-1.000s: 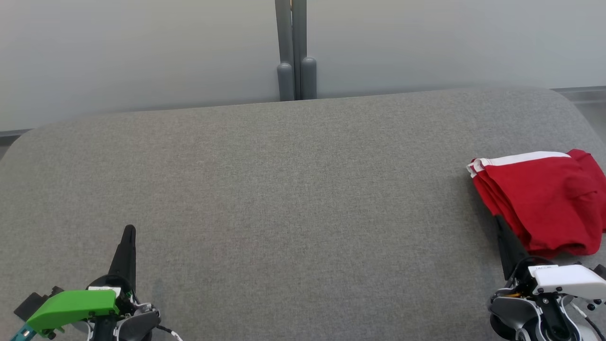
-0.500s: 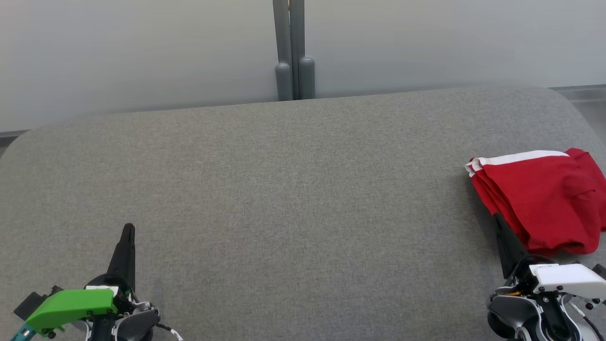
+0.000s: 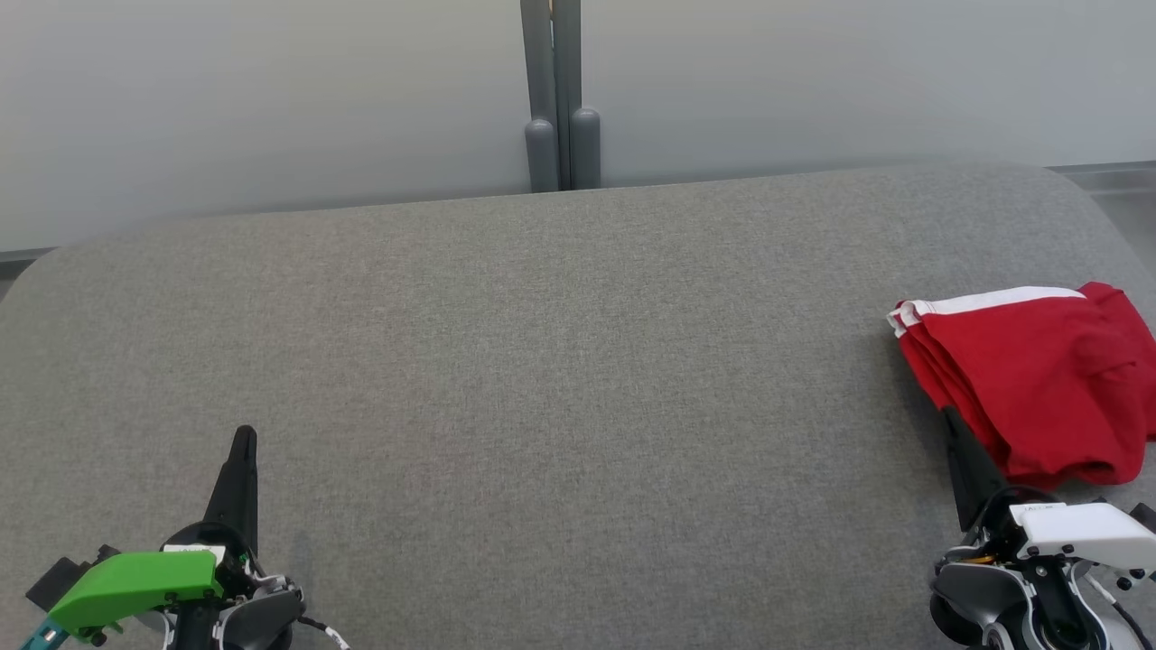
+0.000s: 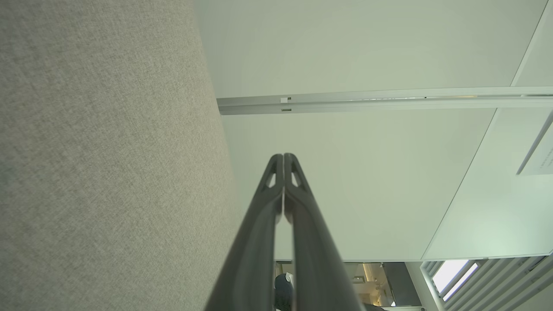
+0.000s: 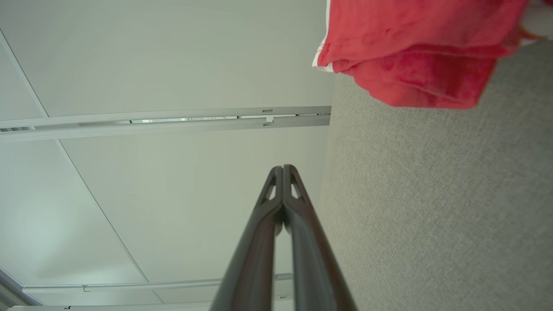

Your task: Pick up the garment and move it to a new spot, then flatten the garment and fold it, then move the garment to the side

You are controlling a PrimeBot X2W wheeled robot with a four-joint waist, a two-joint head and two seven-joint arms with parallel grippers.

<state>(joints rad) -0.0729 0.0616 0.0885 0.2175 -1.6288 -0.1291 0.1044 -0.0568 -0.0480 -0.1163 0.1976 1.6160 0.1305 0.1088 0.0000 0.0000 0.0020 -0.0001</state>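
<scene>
At the lower left of the head view the left gripper (image 3: 244, 441) points up the picture over the grey fabric surface (image 3: 578, 361). A green cover (image 3: 135, 582) sits on its wrist. Its two dark fingers are pressed together along their length, with nothing between them. The left wrist view shows the same: the tips meet, with the grey fabric to one side and a pale wall beyond. The fabric surface runs across the middle of the head view, and its far corners are rounded. Behind it two grey posts rise against the pale wall (image 3: 271, 99). Further right, the red garment (image 3: 1030, 379) lies folded in layers on the surface near its right end. A white band runs along its far edge, and its right side runs out of the picture. At the lower right is the right gripper (image 3: 948, 417), with a white cover (image 3: 1079, 533) on its wrist. Its fingers are also pressed together and grip nothing, and the tip points at the garment's near left edge. In the right wrist view the cloth lies ahead and to one side of the tips, apart from them.
</scene>
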